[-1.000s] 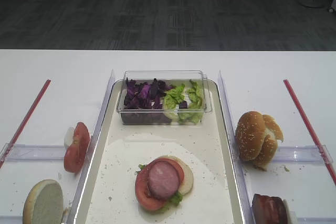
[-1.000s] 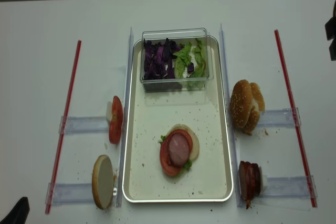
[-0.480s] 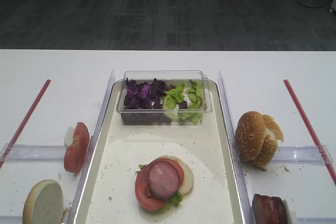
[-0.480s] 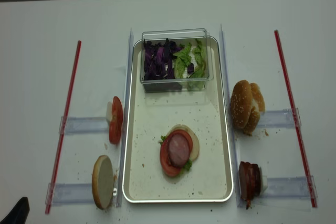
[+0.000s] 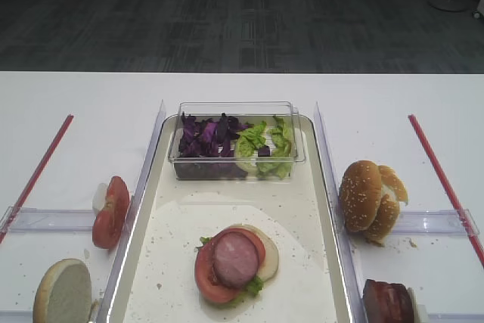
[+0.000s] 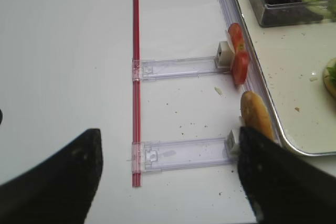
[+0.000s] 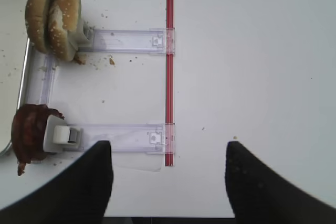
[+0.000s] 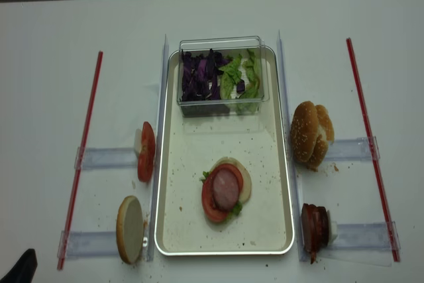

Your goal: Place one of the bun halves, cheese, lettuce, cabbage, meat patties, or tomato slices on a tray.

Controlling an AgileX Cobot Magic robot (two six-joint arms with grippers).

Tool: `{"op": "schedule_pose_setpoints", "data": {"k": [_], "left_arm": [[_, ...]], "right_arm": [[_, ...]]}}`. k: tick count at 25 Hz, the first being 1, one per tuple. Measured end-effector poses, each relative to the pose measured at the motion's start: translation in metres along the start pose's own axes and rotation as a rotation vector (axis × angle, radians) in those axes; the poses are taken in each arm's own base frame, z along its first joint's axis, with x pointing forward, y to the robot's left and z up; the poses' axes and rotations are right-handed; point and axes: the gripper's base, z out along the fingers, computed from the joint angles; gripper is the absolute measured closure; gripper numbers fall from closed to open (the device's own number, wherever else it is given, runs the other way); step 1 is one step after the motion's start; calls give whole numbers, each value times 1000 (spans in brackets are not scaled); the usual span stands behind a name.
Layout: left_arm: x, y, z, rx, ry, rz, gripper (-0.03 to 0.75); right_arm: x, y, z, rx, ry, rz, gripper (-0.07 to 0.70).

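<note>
right arm gone from overhead edge | right gripper (image 7: 165, 182) wide, empty | meat patties (image 7: 29, 132) left of it

Cream metal tray (image 8: 278, 183) with a dull sheen and crumb-speckled floor, clear glossy plastic box (image 8: 222, 44), smooth matt white counter (image 8: 53, 97), transparent plastic rails (image 8: 106, 158), glossy red tomato slices (image 8: 146, 152), rough sesame-seeded bun halves (image 8: 310, 134)
</note>
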Motion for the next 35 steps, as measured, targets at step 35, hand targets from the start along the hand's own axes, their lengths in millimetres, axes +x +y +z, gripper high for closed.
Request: {"op": "schedule_pose_setpoints", "data": {"k": [35], "left_arm": [[0,0,0,0,0,0,223]], "right_arm": [[62,4,-10,36,-333,33,144]]}}
